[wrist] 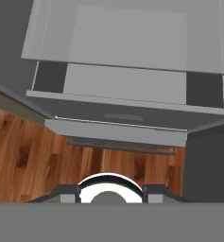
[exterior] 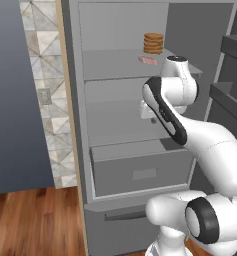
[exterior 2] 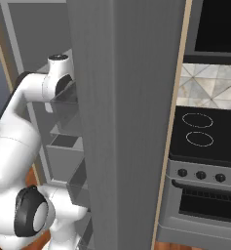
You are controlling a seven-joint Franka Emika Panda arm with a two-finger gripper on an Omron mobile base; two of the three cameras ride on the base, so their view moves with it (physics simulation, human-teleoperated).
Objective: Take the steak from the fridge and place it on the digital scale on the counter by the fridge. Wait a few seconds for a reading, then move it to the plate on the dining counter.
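Fridge (exterior: 130, 125) door's open, I'm parked in front of it. Steak (exterior: 148, 60) sits on the upper shelf, just at 6 o'clock of the stack of brown discs (exterior: 153, 43), near but apart. In the hand view the camera faces down at the wide drawer (wrist: 118, 113) and wood floor (wrist: 33, 151), so the tool is aimed nowhere near the shelf. Tool fingertips (wrist: 68, 193) barely poke in at 6 o'clock; I can't tell if they're spread or pinched, probably holding nothing. Plan: lift the wrist above shelf height, pitch level, come in flat over the shelf lip, spread wide across the slab, keep off the discs.
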